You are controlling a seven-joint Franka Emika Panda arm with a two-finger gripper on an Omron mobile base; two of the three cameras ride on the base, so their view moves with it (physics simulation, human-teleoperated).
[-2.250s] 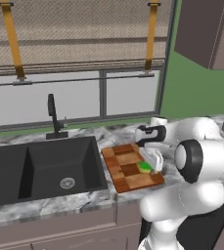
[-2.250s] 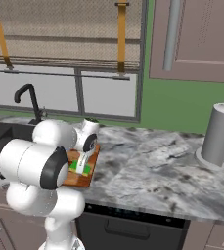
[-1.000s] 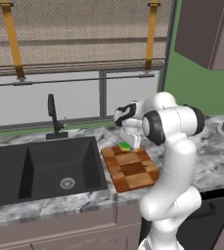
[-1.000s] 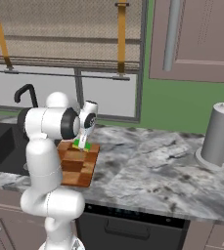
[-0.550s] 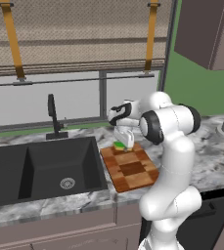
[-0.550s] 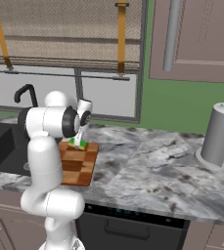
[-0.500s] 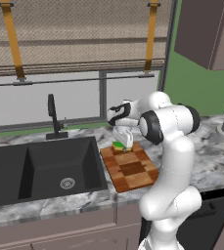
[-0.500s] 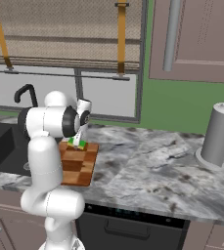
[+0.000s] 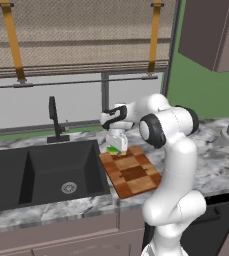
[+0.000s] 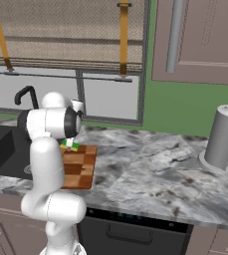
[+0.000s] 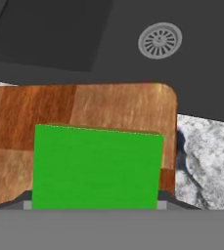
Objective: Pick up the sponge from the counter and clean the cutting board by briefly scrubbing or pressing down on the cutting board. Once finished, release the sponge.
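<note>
The green-topped sponge (image 9: pixel 114 149) rests on the back left corner of the checkered cutting board (image 9: pixel 133 172), close to the sink. My gripper (image 9: pixel 117 144) points down over it, its fingers closed against the sponge's sides. In the hand view the sponge (image 11: pixel 96 166) spans the space between my fingertips, with the cutting board (image 11: pixel 108 105) beneath it and the board's rounded corner just beyond. From the right base view, the sponge (image 10: pixel 69 146) peeks out behind my arm at the far edge of the cutting board (image 10: pixel 78 169). The marbled counter (image 10: pixel 150 169) carries the board.
The black sink (image 9: pixel 41 170) with its drain (image 11: pixel 160 40) lies directly left of the board, and a black faucet (image 9: pixel 53 117) stands behind it. A grey canister (image 10: pixel 222 137) stands on the counter far to the right. A window wall runs behind.
My hand has slid the sponge a little leftward across the board's back edge, toward the corner by the sink. The board has shifted slightly leftward too.
</note>
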